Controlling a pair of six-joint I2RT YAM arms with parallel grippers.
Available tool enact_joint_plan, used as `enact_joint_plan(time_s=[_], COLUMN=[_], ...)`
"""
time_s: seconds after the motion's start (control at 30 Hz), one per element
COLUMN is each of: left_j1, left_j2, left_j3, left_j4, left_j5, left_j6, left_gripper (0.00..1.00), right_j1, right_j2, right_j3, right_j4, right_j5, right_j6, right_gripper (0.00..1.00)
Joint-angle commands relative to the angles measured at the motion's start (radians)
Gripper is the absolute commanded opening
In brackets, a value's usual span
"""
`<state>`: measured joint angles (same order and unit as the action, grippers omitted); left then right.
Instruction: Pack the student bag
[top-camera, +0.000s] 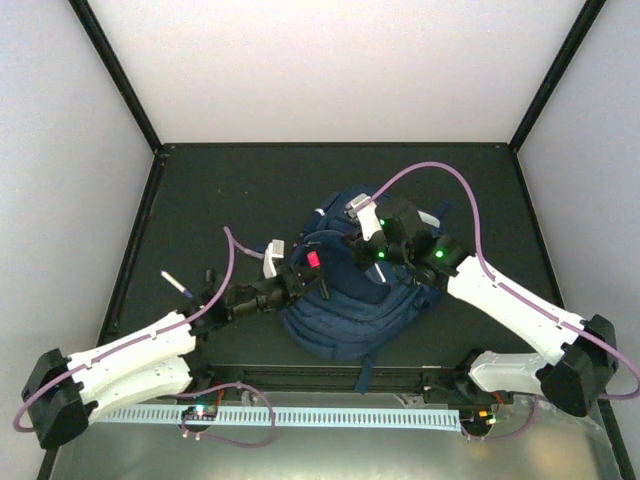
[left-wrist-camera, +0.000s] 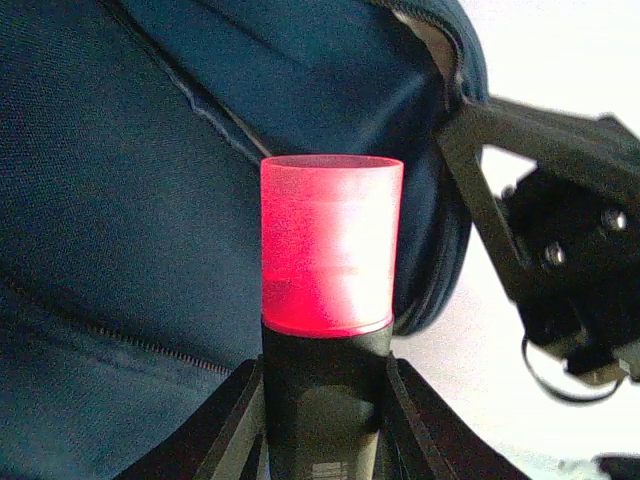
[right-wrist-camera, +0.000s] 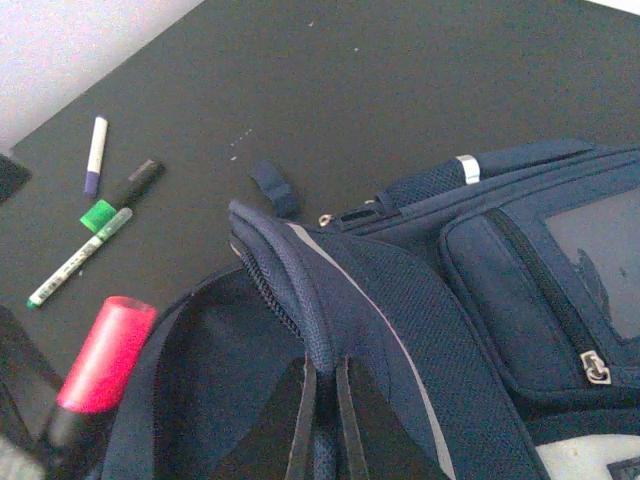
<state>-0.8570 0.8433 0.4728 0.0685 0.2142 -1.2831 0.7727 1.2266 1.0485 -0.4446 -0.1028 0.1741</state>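
Items counted: 1 student bag (top-camera: 350, 310), 4 writing tools, 2 grippers. The bag lies near the middle of the dark table (top-camera: 230, 190), between the two arms, navy fabric with a thin pale stripe along its rim. Right gripper (right-wrist-camera: 322, 400): fingers closed together on the raised zip rim of the bag's mouth, pinching the fabric fold and holding it lifted. Left gripper (left-wrist-camera: 322, 375): fingers clamped on the black barrel of the red-capped marker (left-wrist-camera: 330, 245), 1 of the 4 tools. The cap points away from the wrist, close against the bag's side at the edge of the opened mouth. The other 3 tools lie loose on the table to the bag's left, seen from the right wrist: a purple-capped marker (right-wrist-camera: 95, 155), a green-capped black marker (right-wrist-camera: 125, 195) just beside it, and a thin green-tipped pen (right-wrist-camera: 80, 257) touching or nearly touching the green cap. 1 small navy strap tab (right-wrist-camera: 275, 190) lies on the table by the bag's top.
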Motion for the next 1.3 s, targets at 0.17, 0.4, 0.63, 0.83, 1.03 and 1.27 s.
enact_joint_plan(time_s=[0.17, 0.4, 0.63, 0.83, 1.03, 1.27], left_j1=[-0.167, -0.177, -0.174, -0.142, -0.132, -0.132], left_j2=[0.083, 0.241, 0.411, 0.564, 0.503, 0.35], left_j3=[-0.018, 0.004, 0.13, 0.136, 0.199, 0.235], left_j4=[0.222, 0.377, 0.397, 0.57, 0.32, 0.053], left_j5=[-0.416, -0.457, -0.45, -0.428, -0.402, -0.448], left_j6=[-0.453, -0.561, -0.577, -0.591, -0.559, -0.433], left_gripper=[0.27, 0.24, 0.23, 0.36, 0.95, 0.93], right_j1=[-0.01, -0.009, -0.009, -0.009, -0.009, -0.011], right_j2=[-0.09, -0.125, -0.156, -0.206, -0.213, -0.24], right_j3=[-0.026, -0.059, -0.066, -0.107, -0.105, -0.146], right_j4=[0.175, 0.203, 0.208, 0.236, 0.186, 0.249], right_j5=[-0.004, -0.032, -0.069, -0.011, 0.05, 0.153], right_j6=[-0.014, -0.039, -0.09, -0.101, -0.159, -0.116], right_gripper=[0.02, 0.02, 0.02, 0.02, 0.02, 0.02])
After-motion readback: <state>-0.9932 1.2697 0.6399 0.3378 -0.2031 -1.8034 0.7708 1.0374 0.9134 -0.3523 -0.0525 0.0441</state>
